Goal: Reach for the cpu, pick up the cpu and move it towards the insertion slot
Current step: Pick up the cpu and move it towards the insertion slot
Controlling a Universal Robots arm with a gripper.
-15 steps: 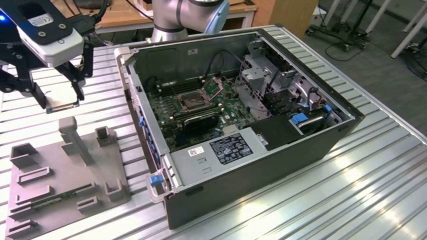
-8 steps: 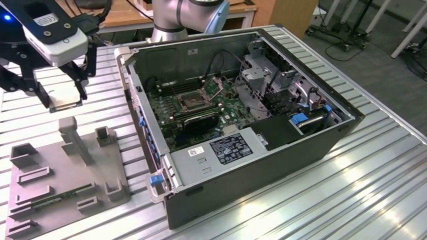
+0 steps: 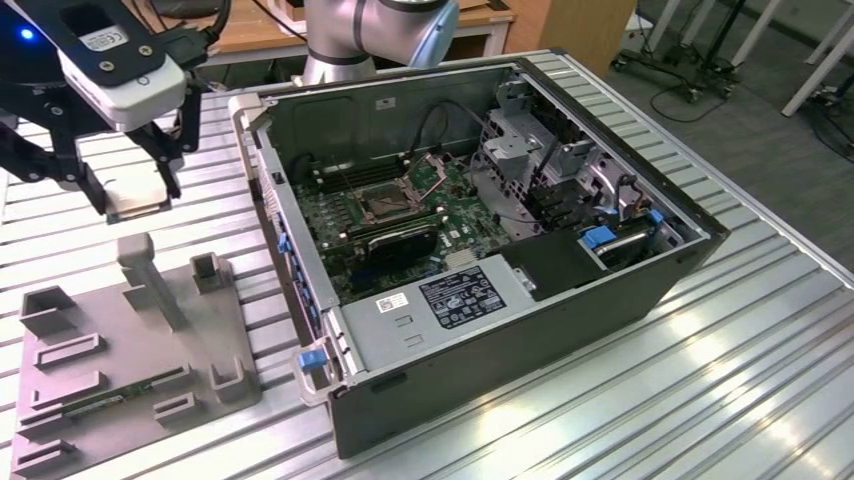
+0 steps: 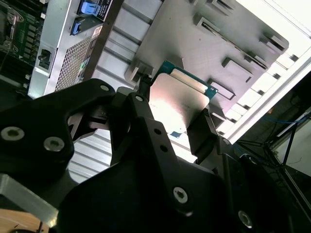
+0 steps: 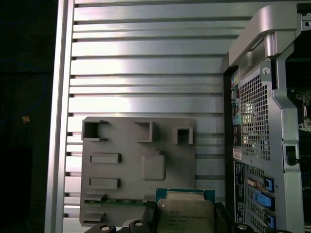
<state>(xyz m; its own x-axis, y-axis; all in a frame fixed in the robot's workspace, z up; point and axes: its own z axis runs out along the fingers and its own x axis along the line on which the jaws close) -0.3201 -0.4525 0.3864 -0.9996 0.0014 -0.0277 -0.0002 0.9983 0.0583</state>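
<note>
Gripping the cpu (image 4: 176,104) by two opposite edges, our gripper (image 3: 134,200) has its black fingers (image 4: 201,131) clamped on the chip, raised above the grey plastic tray (image 3: 120,360) and ribbed metal table (image 3: 747,350). We see open air between it and the computer case (image 3: 534,330), where the insertion slot (image 3: 382,206) lies well apart toward the exterior view's right.
</note>
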